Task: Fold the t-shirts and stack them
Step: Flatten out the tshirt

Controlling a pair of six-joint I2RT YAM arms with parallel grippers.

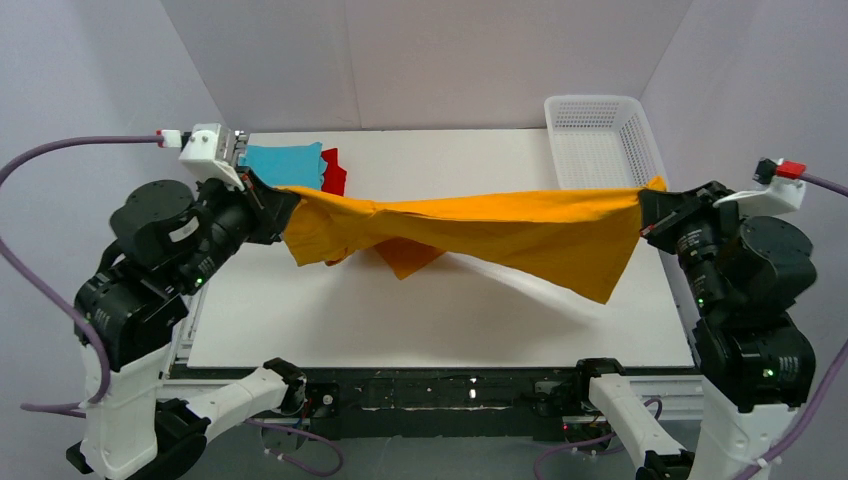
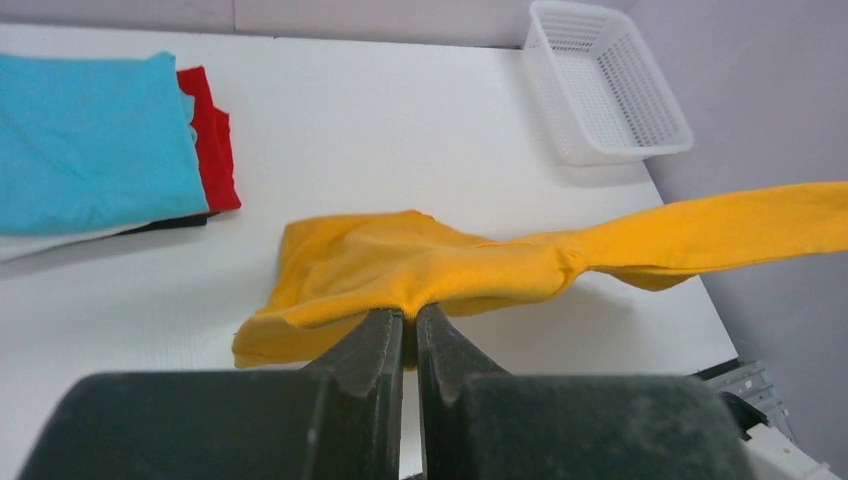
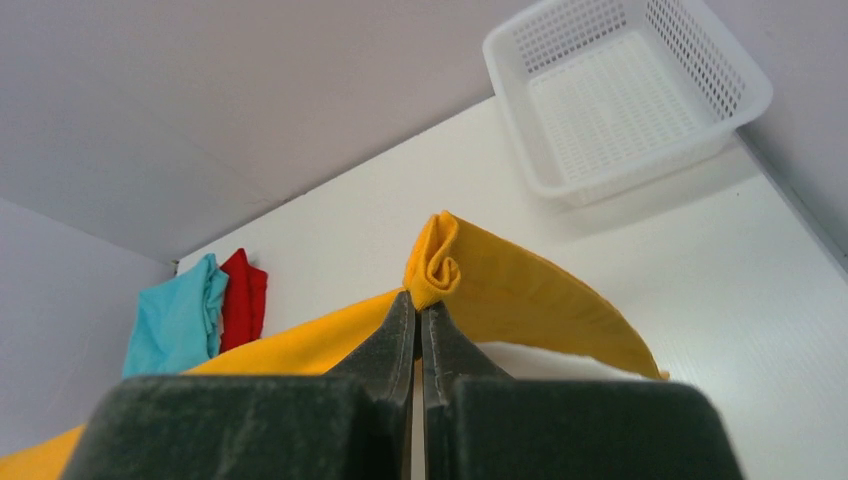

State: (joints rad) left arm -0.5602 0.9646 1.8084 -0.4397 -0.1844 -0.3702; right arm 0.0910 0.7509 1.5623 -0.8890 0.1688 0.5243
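The mustard-orange t-shirt (image 1: 500, 225) hangs stretched in the air between my two grippers, its lower folds drooping toward the table. My left gripper (image 1: 268, 192) is shut on its left end; the left wrist view shows the cloth (image 2: 420, 265) pinched at the fingertips (image 2: 383, 330). My right gripper (image 1: 645, 205) is shut on its right end; the right wrist view shows a rolled edge of cloth (image 3: 445, 265) above the tips. A folded stack lies at the back left: the turquoise shirt (image 1: 285, 163) on top, the red one (image 1: 334, 175) beside it, white and black edges (image 2: 150, 228) underneath.
A white plastic mesh basket (image 1: 598, 140) stands at the back right corner of the white table (image 1: 450, 320). It also shows in the left wrist view (image 2: 610, 80) and the right wrist view (image 3: 620, 95). Grey walls close in the back and sides.
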